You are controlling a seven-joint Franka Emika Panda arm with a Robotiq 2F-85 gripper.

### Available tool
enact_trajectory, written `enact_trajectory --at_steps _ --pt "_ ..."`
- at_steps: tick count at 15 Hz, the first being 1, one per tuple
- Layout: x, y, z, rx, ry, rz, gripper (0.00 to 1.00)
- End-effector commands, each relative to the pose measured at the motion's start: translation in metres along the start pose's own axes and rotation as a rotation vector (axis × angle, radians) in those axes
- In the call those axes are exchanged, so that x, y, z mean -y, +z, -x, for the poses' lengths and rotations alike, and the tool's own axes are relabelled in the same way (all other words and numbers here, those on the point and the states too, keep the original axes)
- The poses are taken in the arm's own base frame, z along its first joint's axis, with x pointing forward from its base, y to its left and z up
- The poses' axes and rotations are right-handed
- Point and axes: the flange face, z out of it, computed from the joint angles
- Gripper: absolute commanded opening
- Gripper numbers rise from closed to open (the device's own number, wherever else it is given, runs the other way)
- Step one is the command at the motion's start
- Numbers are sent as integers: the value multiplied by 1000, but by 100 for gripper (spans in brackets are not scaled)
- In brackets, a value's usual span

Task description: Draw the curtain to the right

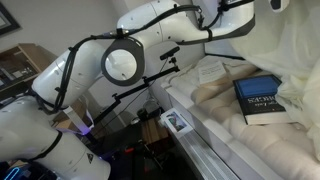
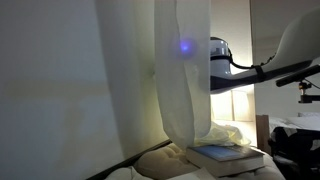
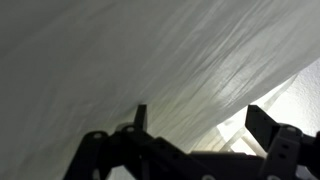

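**Cream curtain dead ahead of wide-open fingers**

Wrist view: the curtain (image 3: 150,50) fills nearly the whole picture just beyond the fingers (image 3: 265,125), with its folds running slantwise across the gap. The gripper (image 3: 195,112) stands wide open and nothing is pinched. Whether any cloth lies between the tips I cannot tell.

In an exterior view the arm (image 1: 150,30) stretches up toward the curtain (image 1: 290,45) in the top corner, where its end is lost against the cloth. Below lies a dark-blue book (image 1: 260,100) on a ribbed cushion (image 1: 215,115), the surface under the drape.

In an exterior view the curtain (image 2: 185,90) hangs as a tall gathered strip, its long axis upright. Its hem seems to rest on the book (image 2: 225,153). The arm (image 2: 285,50) meets it from the side. A sideways pull looks unobstructed, though the hem may drag across the book.
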Motion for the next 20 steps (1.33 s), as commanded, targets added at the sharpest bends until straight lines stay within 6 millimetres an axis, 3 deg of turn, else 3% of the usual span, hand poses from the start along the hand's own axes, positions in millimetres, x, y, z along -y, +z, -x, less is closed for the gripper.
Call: enact_trajectory --at_steps 1,13,20 --pt "1 0 1 4 18 -3 100" --pt "4 2 3 6 38 -7 100" --pt "-42 -14 -10 71 61 432 100"
